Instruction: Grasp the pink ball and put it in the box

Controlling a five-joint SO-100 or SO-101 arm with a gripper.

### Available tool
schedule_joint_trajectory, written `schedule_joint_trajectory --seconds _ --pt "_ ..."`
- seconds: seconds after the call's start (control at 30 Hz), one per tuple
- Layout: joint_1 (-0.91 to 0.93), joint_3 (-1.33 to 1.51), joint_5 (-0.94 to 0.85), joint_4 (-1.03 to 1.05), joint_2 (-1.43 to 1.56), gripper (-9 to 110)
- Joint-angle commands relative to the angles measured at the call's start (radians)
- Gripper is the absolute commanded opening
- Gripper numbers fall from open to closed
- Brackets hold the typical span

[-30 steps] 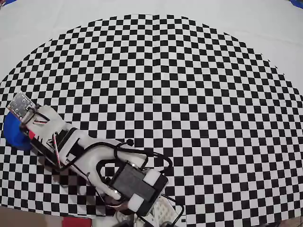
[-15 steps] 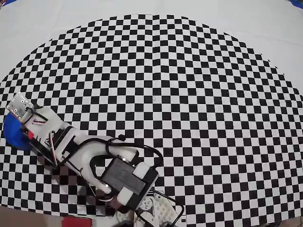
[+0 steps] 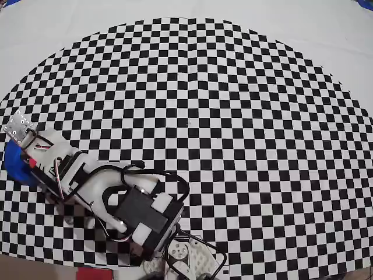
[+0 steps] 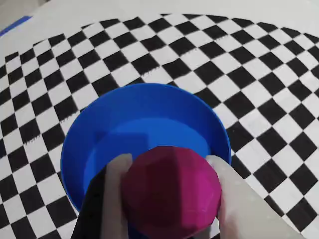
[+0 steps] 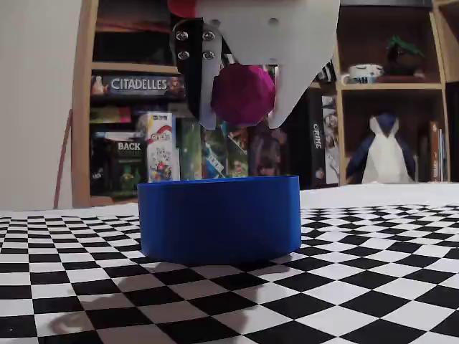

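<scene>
Tool [image 5: 244, 107] grips the pink ball [image 5: 242, 94] at top center of the fixed view, directly above the upright, open-topped blue box [image 5: 219, 218].

The gripper [image 5: 244, 107] holds the pink ball [image 5: 243, 94] directly above the box [image 5: 219, 217], with a clear air gap between ball and rim in the fixed view. The box interior [image 4: 149, 134] is empty in the wrist view. In the overhead view, the checkered mat [image 3: 233, 116] is unobstructed; only the arm [image 3: 99, 186] and the box cover its lower left region.
</scene>
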Motion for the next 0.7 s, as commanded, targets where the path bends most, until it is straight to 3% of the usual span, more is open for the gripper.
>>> schedule_joint_trajectory --seconds 0.0,0.67 --pt "-0.003 -0.057 -0.005 -0.017 -0.005 0" --pt "0.003 -0.144 -0.003 -0.018 -0.109 0"
